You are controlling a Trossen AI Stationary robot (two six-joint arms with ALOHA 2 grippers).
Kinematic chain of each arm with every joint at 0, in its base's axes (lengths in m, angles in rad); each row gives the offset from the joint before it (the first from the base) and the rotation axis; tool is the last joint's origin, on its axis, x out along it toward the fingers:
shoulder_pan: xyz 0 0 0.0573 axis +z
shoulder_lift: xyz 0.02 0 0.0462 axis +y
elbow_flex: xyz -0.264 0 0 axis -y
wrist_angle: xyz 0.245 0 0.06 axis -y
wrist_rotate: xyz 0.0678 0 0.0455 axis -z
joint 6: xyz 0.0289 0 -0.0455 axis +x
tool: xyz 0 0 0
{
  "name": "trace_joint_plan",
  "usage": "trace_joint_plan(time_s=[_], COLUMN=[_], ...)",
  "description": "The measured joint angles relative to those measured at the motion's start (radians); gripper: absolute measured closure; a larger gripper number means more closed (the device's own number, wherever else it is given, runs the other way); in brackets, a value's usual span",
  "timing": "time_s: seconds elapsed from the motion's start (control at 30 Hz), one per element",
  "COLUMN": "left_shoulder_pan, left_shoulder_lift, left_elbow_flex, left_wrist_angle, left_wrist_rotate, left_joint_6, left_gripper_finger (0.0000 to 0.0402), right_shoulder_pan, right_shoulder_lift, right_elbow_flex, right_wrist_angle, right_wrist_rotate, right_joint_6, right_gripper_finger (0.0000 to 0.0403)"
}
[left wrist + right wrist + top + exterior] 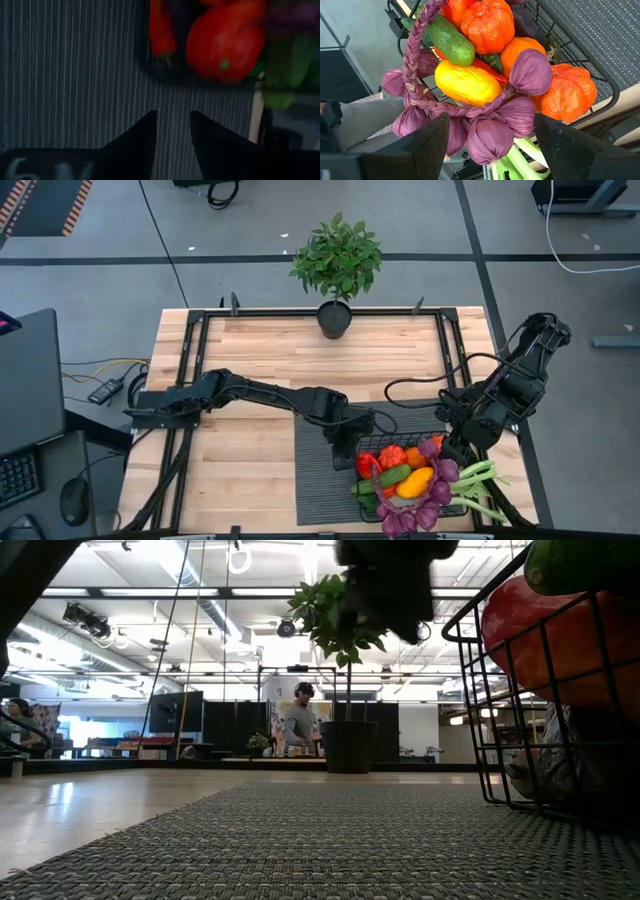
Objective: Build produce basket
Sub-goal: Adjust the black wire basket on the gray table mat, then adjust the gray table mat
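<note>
Two grippers hovered at basket [372, 502]: left gripper [172, 131] empty, fingers slightly parted, basket just ahead; right gripper [490, 145] spread wide, empty, produce [468, 82] heaped directly below. Advised: withdraw vertically, avoid snagging braided purple string [415, 55].

We find the basket [372, 502] sitting on the mat [325, 470] at the near right of the bench [260, 360], heaped with the produce [410, 480] — some of it spilling over the basket's right side. The left gripper [362, 442] hangs over the mat just left of the basket's back left corner, the right gripper [458, 448] just behind its right corner. The potted plant [336, 265] stands at the bench's far edge — well apart from both.
</note>
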Motion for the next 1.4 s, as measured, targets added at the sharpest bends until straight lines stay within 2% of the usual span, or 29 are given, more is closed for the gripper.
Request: trace_joint_plan(time_s=[0.23, 0.63, 0.9, 1.03, 1.23, 1.4], left_shoulder_pan=[0.005, 0.033, 0.065, 0.065, 0.060, 0.053], left_shoulder_lift=[0.024, 0.036, 0.036, 0.035, 0.035, 0.043], left_elbow_flex=[0.000, 0.000, 0.000, 0.000, 0.000, 0.000], left_wrist_angle=[0.100, 0.122, 0.114, 0.001, -0.332, -0.353], left_wrist_rotate=[0.000, -0.073, -0.057, -0.047, -0.045, -0.045], left_joint_6=[-0.019, -0.018, -0.019, 0.015, 0.129, 0.145], left_gripper_finger=[0.0280, 0.0281, 0.0282, 0.0283, 0.0285, 0.0285], right_shoulder_pan=[0.000, 0.000, 0.000, 0.000, 0.000, -0.001], right_shoulder_lift=[-0.001, -0.001, -0.001, -0.001, -0.001, -0.001], right_elbow_flex=[0.000, 0.000, 0.000, 0.000, 0.000, 0.000], right_wrist_angle=[-0.003, -0.004, -0.004, -0.005, -0.026, -0.035], right_wrist_rotate=[0.000, 0.000, -0.002, -0.004, 0.018, 0.057], right_joint_6=[0.000, 0.000, 0.000, -0.010, -0.041, -0.052], right_gripper_finger=[0.0112, 0.0112, 0.0112, 0.0112, 0.0112, 0.0112])
